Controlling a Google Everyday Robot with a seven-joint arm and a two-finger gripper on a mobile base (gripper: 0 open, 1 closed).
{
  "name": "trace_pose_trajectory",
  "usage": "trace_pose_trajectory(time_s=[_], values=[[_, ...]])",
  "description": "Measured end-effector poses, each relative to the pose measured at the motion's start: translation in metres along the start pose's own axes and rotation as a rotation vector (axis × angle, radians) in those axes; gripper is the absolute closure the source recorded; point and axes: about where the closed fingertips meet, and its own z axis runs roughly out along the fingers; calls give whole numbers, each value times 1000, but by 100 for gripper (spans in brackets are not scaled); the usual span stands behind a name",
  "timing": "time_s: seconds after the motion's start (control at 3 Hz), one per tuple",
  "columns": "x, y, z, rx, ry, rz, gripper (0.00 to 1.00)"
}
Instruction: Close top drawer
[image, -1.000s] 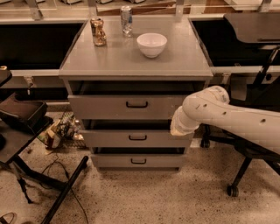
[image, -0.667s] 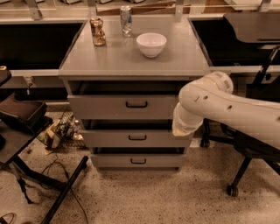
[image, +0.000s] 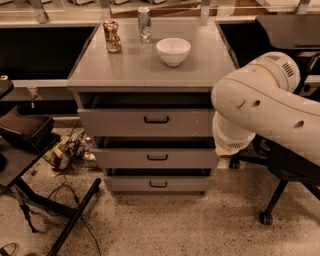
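You are looking at the top drawer sitting pulled out from under the grey table. A dark strip of its open box is showing above the tall front panel, so the closing push is not yet done. Its front is looking flat, matte and grey, with a small dark bar handle at the centre. The two shorter drawers below are wearing similar handles.

The robot's arm, smooth, rounded and white, is hanging by the right end of that front, probably to line up a push inward. Its bulky joint is covering the claw, which seems to be lying low beside the unit's right edge. You cannot tell whether it is open or closed.

A glossy white bowl, a silver can and a crumpled golden can are standing on the table, clear of the drawer's travel.
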Motion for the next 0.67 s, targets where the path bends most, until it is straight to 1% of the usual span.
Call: trace_pose_trajectory(time_s=[0.67], values=[[0,0,0,1,-1,0,35]])
